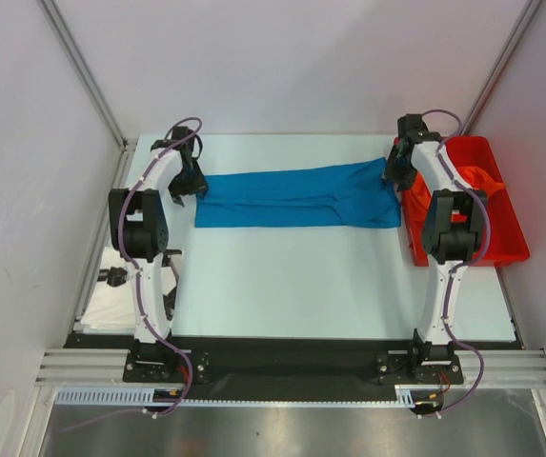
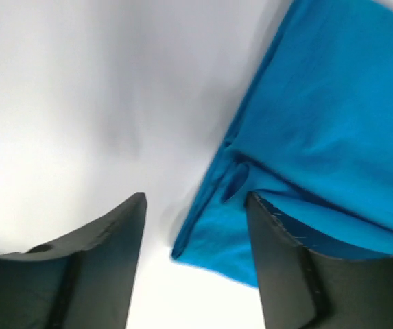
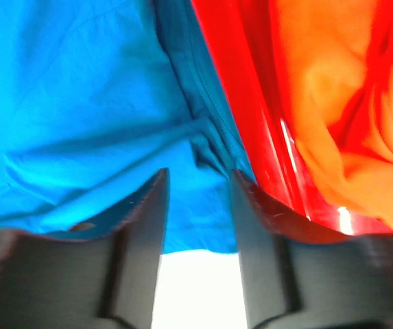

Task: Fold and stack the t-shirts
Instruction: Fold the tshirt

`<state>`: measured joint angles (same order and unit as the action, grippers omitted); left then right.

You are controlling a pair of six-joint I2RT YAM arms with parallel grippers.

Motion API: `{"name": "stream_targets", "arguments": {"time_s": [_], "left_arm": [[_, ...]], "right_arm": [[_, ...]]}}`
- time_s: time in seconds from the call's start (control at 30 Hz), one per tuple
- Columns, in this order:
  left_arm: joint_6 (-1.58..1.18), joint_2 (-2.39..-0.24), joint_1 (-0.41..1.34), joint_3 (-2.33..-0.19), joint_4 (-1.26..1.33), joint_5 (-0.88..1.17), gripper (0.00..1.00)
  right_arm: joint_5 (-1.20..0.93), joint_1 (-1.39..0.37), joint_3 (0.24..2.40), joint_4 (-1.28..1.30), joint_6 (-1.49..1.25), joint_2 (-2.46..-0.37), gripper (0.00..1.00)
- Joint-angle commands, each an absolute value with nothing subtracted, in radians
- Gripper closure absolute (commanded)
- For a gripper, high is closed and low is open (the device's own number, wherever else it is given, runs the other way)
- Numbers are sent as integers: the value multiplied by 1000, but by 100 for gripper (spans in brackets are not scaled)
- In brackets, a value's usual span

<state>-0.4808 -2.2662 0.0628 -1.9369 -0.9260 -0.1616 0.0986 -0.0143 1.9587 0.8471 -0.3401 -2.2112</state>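
Your blue t-shirt (image 1: 296,198) lies as a long band across the far surface (image 1: 301,286), its long axis running arm to arm. The left claw (image 2: 196,197) gapes at its left end and the right claw (image 3: 199,171) at its right; both are empty.

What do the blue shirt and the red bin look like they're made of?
Blue shirt: soft, matte cloth, perhaps knit cotton; it wrinkles and lies in loose folds.
Red bin: rigid, glossy plastic, most likely; smooth straight walls with bright glints.
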Motion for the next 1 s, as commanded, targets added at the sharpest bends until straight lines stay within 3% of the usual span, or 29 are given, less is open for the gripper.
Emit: {"name": "stream_targets", "arguments": {"time_s": [0.0,0.07,0.13,0.17,0.23,0.27,0.3,0.33,0.47,0.6,0.97], "left_arm": [[-428,-2055,115,-1884,-910,-298,33],[-414,-2014,146,-1827,-881,-259,34],[-417,-1971,196,-1763,-850,-166,39],[-426,-1959,219,-1735,-792,-128,46],[-445,-1968,235,-1701,-759,-45,54],[-468,-1983,239,-1698,-768,-25,63],[-475,-1999,239,-1706,-782,-12,67],[-482,-2025,239,-1712,-788,-8,69],[-466,-2037,236,-1703,-778,-26,70],[-454,-2074,232,-1697,-778,-8,73],[-460,-2109,187,-1632,-756,26,77]], "right_arm": [[127,-26,1967,891,-333,-2074,46],[91,-61,1915,865,-334,-2039,43],[-6,-87,1847,829,-366,-2007,45],[-35,-128,1826,798,-382,-2005,53],[-67,-182,1798,764,-419,-2016,59],[-64,-207,1781,735,-437,-2023,64],[-66,-257,1775,721,-451,-2031,75],[-71,-274,1770,707,-484,-2049,78],[-95,-334,1781,692,-517,-2117,83],[-80,-347,1782,692,-503,-2149,99],[-26,-361,1767,686,-522,-2184,100]]}}
